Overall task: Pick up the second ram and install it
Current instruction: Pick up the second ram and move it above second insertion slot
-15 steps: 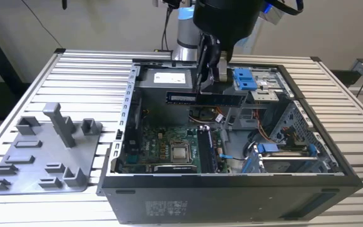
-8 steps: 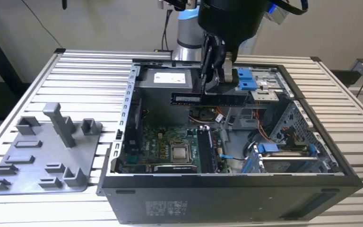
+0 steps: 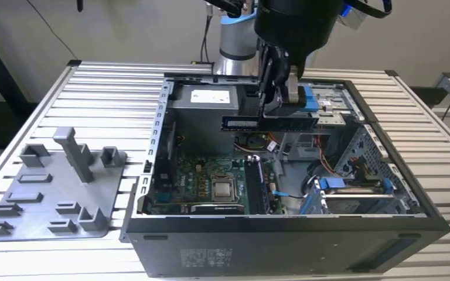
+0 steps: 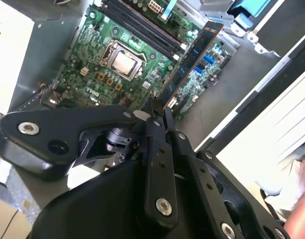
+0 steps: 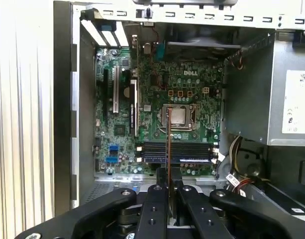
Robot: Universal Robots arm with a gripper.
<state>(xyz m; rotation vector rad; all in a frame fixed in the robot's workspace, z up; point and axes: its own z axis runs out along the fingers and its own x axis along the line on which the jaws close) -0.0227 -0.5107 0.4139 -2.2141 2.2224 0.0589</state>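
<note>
— What does the exterior view give?
— The gripper is clamped on the second ram. The stick hangs level above the open computer case, over the motherboard and clear of it. A grey tray lies on the slatted table at the exterior view's left, just beside the case.
— And the second wrist view?
— The second ram runs slantwise away from the gripper, which pinches it tight. Below it lies the motherboard, with the processor off to one side.
— The first wrist view?
— There the second ram is edge-on, a thin line coming out of the closed gripper. It crosses the memory slots, and its far end lies over the processor.
</note>
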